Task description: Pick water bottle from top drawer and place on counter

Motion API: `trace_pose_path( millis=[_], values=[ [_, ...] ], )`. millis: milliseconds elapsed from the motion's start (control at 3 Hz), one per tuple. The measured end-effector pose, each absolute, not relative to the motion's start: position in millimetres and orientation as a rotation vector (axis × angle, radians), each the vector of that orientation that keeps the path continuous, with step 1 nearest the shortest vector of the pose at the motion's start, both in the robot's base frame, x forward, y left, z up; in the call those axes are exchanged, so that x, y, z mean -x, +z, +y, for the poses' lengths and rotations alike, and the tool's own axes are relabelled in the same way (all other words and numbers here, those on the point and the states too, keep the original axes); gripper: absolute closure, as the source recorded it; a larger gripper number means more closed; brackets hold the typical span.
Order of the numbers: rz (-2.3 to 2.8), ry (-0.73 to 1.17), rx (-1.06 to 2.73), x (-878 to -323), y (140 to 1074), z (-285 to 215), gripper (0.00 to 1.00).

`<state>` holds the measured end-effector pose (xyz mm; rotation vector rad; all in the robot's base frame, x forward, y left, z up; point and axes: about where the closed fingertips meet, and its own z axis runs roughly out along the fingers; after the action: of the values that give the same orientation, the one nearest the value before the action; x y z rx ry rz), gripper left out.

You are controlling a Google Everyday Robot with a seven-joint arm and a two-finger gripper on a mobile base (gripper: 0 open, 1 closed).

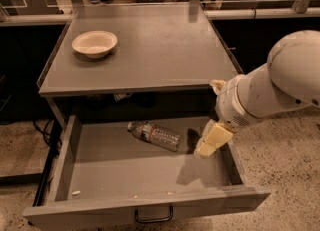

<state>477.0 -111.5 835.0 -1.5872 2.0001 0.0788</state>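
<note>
The water bottle (155,135), clear and ribbed with a reddish label band, lies on its side in the open top drawer (125,170), near the back middle. My gripper (211,141) hangs from the white arm at the right, over the drawer's right part, to the right of the bottle and apart from it. The counter (150,50) is the flat grey cabinet top above the drawer.
A pale bowl (94,43) sits on the counter's back left. The drawer has a dark loop handle (153,216) on its front. Speckled floor lies to the right and left. Dark furniture and chair legs stand behind the cabinet.
</note>
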Motion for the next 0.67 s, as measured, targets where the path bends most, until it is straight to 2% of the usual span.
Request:
trace_pose_path(
  millis=[333,667],
  values=[
    [2.001,0.079,1.589,-476.2,831.9,-109.8,0.0],
    [2.03,0.156,1.615,-466.8,791.0,-87.1,0.0]
  ],
)
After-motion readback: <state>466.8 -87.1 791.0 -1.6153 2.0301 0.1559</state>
